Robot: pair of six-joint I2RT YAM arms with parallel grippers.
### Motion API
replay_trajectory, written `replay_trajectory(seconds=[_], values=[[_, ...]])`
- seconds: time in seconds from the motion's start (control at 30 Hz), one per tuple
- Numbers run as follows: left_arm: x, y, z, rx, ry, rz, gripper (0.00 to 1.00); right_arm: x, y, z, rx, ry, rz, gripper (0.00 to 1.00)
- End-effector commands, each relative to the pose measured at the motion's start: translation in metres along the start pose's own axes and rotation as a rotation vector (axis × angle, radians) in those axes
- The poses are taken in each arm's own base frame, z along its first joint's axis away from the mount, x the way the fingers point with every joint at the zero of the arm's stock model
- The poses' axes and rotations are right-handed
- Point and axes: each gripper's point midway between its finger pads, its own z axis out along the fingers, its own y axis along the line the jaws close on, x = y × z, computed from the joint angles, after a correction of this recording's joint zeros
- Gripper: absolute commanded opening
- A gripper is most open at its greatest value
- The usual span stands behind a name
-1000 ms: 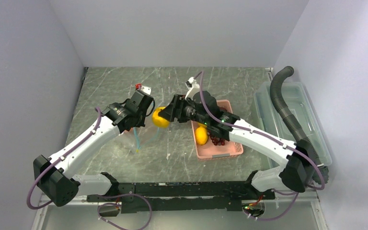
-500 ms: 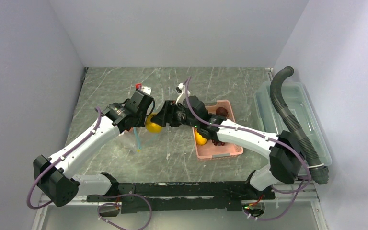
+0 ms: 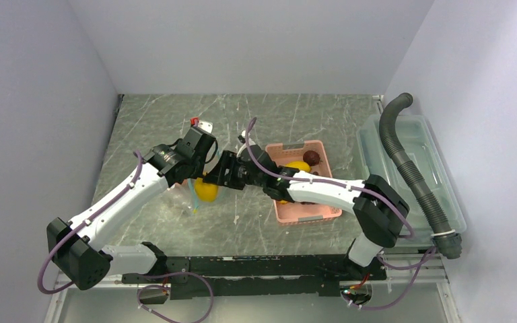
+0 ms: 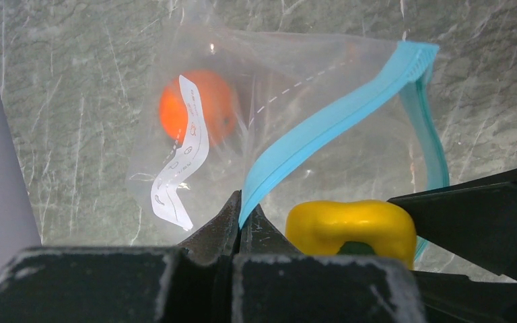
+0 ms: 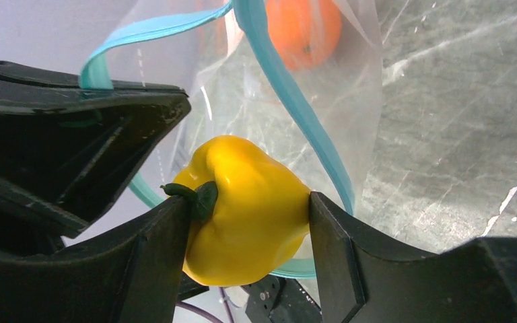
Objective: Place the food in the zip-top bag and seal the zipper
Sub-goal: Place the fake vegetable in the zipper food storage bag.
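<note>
Right arm has swung left since a second ago, carrying the yellow pepper [image 5: 242,208] from mid-table down to the bag mouth beside the left arm; the left arm has not shifted.

Pepper is now in the opening of the zip-top bag [image 4: 296,101], with a teal lip of the zipper [image 4: 330,121] on either side of it in the right wrist view. Cannot tell whether it is fully past the lips. Green stem faces the right wrist camera. The right gripper [image 5: 249,215] is clamped on the pepper, one finger on each flank.

Bag lies on the table [image 3: 309,114], mouth gaping, clear film crumpled. Orange fruit [image 4: 198,108] is already inside, deep in the bag, well apart from the pepper. A white printed label shows on the film over the orange.

The left gripper [image 4: 241,205] pinches the near zipper lip, jaws closed tight on the teal strip, holding that lip up. The far lip curves away and down on the right of the left wrist view.

To the right, the pink basket [image 3: 309,214] holds a yellow piece [image 3: 298,166] and a dark reddish piece [image 3: 313,157] at its far end; the right forearm crosses over the basket and hides the rest. Beyond it, by the right wall, sits a clear bin [image 3: 437,195] with a grey hose [image 3: 404,155] lying across it.
</note>
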Motion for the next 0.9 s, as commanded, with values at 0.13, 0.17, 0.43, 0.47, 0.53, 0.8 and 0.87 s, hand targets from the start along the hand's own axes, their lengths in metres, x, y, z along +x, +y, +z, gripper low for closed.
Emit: replay_trajectory(seconds=[0.13,0.17,0.43,0.47,0.53,0.8,0.87], values=[[-0.007,0.002,-0.004,0.003,-0.037,-0.026,0.0,-0.01,0.021,0.011,-0.038,-0.057,0.011,0.44],[-0.007,0.002,-0.004,0.003,-0.038,-0.026,0.0,-0.009,0.02,0.013,-0.031,-0.058,0.009,0.48],[-0.007,0.002,-0.004,0.002,-0.037,-0.026,0.0,-0.008,0.021,0.022,-0.004,-0.064,-0.003,0.67],[-0.007,0.002,-0.004,0.002,-0.036,-0.025,0.0,-0.008,0.023,0.023,-0.006,-0.067,-0.004,0.68],[-0.007,0.002,-0.004,0.0,-0.037,-0.027,0.0,-0.008,0.024,0.025,-0.005,-0.066,-0.004,0.72],[-0.007,0.002,-0.003,-0.002,-0.034,-0.025,0.0,-0.008,0.03,0.03,-0.007,-0.062,-0.015,0.79],[-0.007,0.002,-0.003,-0.001,-0.035,-0.024,0.0,-0.008,0.03,0.03,-0.009,-0.063,-0.017,0.8]])
